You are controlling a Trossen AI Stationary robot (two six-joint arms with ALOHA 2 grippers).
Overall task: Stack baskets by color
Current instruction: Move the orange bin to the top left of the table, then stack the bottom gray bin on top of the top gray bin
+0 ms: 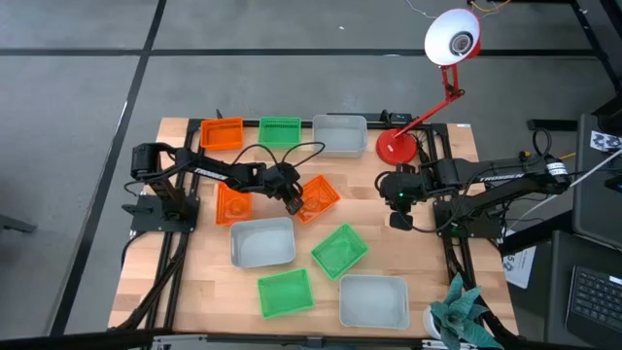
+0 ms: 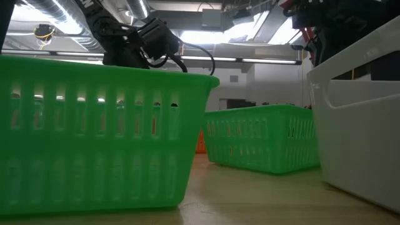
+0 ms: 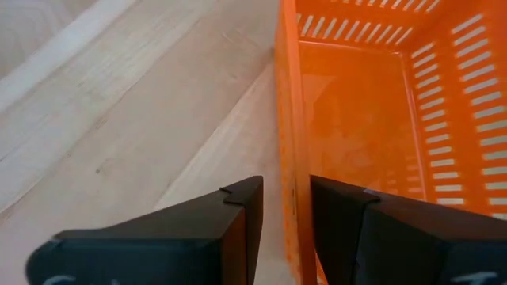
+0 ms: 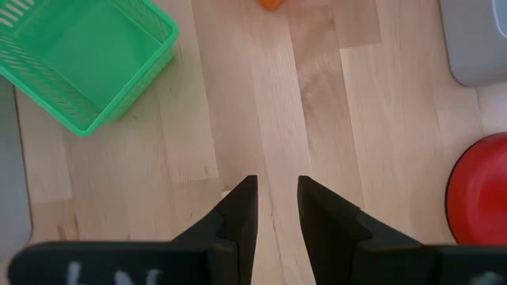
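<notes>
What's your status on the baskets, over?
Left gripper part open around tilted orange basket wall, mid-table. Right gripper open, empty, waiting by red lamp base. Nothing stacked; path clear.

No legible text, label, brand or number found except "TROSSEN" on left arm. White marks showed on right gripper [image 4: 276, 207] body in right wrist view, cut off at frame edge, unreadable. Black-and-white patterned marker [image 1: 606, 141] sat beside table, not decipherable.

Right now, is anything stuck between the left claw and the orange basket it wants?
No. The left gripper already has the wall of the tilted orange basket between its fingers, with nothing in between.
</notes>
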